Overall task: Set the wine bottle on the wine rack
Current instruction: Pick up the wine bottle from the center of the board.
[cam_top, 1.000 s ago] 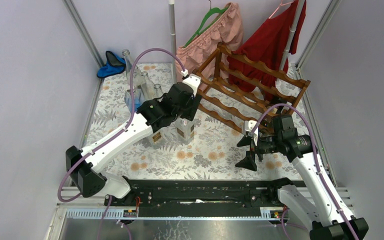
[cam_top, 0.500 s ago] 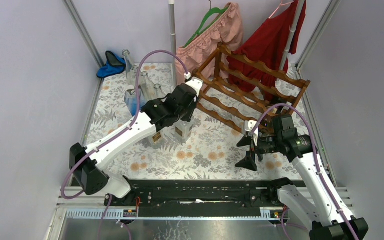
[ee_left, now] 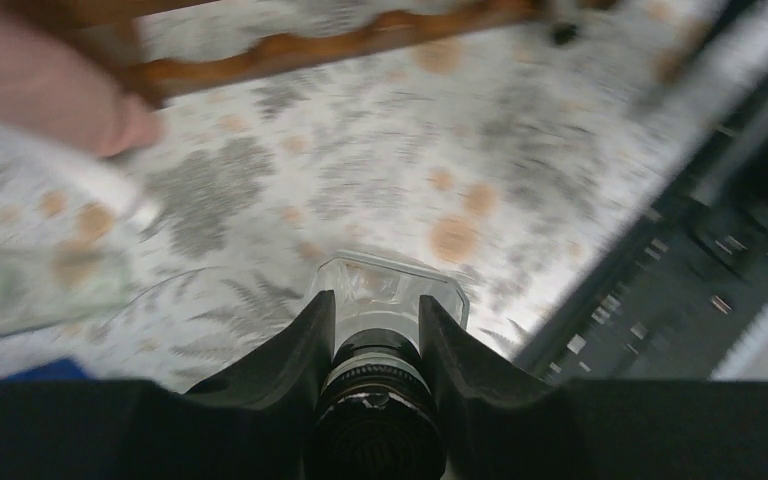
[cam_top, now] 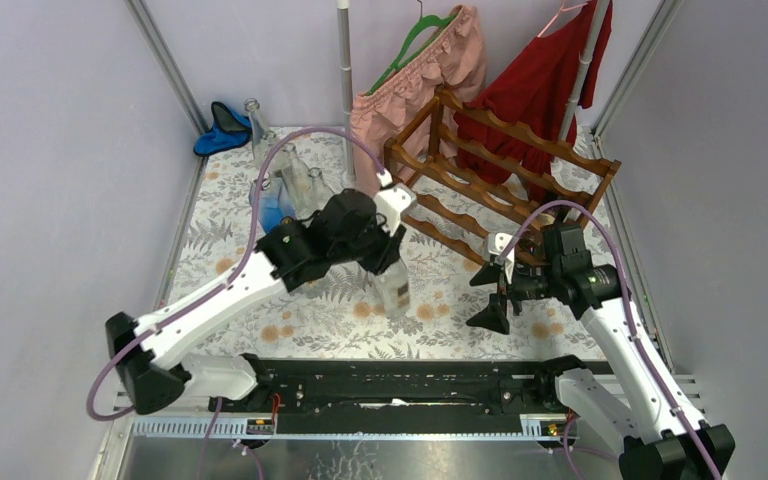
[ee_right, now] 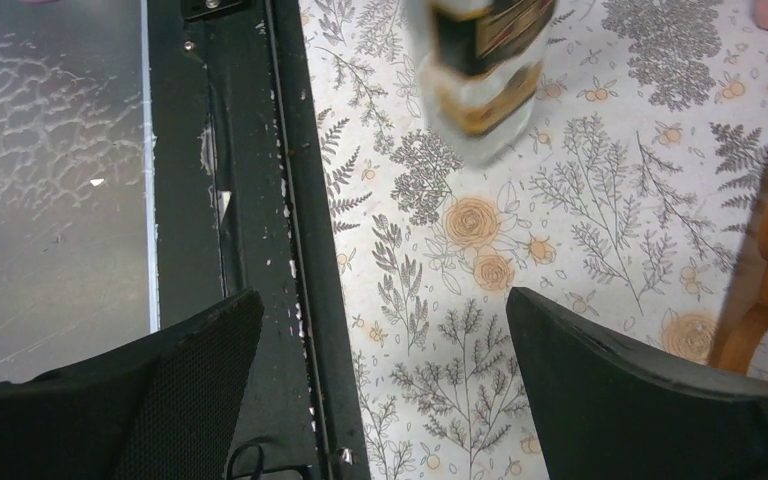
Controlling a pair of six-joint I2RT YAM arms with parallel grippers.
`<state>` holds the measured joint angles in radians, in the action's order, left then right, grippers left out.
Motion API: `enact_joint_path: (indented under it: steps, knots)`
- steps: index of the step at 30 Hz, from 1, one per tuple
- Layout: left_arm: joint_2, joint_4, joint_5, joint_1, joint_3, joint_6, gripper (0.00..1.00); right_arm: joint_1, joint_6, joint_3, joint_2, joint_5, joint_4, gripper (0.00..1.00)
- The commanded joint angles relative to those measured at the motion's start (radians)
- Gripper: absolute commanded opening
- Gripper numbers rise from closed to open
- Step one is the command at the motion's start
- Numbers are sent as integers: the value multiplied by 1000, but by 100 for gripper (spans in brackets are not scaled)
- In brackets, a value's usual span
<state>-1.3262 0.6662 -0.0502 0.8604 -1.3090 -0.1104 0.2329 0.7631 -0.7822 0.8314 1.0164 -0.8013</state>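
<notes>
The wine bottle (cam_top: pixel 393 291) is clear glass with a black-and-gold label and a dark cap. It hangs tilted over the floral mat. My left gripper (cam_top: pixel 386 258) is shut on its neck. In the left wrist view both fingers (ee_left: pixel 300 345) press the neck just above the bottle's clear shoulder (ee_left: pixel 390 285). The reddish-brown wine rack (cam_top: pixel 505 178) stands at the back right, and one wavy rail (ee_left: pixel 340 45) shows ahead. My right gripper (cam_top: pixel 491 297) hovers open, right of the bottle and in front of the rack. It holds nothing (ee_right: pixel 385 340), with the bottle (ee_right: pixel 482 75) ahead of it.
Several clear glass bottles (cam_top: pixel 287 172) and a blue cloth (cam_top: pixel 222 128) sit at the back left. A pink garment (cam_top: pixel 428 68) and a red one (cam_top: pixel 542 82) hang behind the rack beside a metal pole (cam_top: pixel 346 70). The black base rail (cam_top: pixel 390 380) runs along the near edge.
My left gripper closed on the bottle's neck, then carried it right and nearer the front edge. The right gripper stayed open, almost still.
</notes>
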Motion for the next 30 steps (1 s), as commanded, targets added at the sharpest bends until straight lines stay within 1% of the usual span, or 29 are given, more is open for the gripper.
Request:
enact_joint_path:
  steps: [1,3,5,7,9,11,13,16,18,22,25,30]
  knots:
    - [149,-273,340,62,84,124,0,8,90,-34,57,113,57,100]
    - [184,-333,394,92,144,178,0,9,177,-69,87,157,45,100]
    - [222,-416,422,116,200,207,0,16,189,-90,116,188,73,100]
    - [259,-517,464,134,264,234,0,38,124,-98,141,201,143,100]
    - [292,-609,485,144,320,235,0,83,22,-92,159,167,232,100]
    - [311,-661,491,146,351,225,0,131,-47,-70,164,130,296,100]
    - [315,-700,484,146,363,222,0,164,-71,-27,154,137,342,100]
    - [313,-746,477,146,385,193,0,197,-114,33,141,139,424,100]
    - [307,-776,477,146,393,159,0,211,-101,39,148,117,427,100]
    - [285,-776,408,145,379,112,0,236,-49,62,149,127,418,100]
    - [288,-799,386,139,384,46,0,253,-10,108,145,72,432,100]
    - [318,-902,414,123,428,-30,0,271,5,146,149,11,478,100]
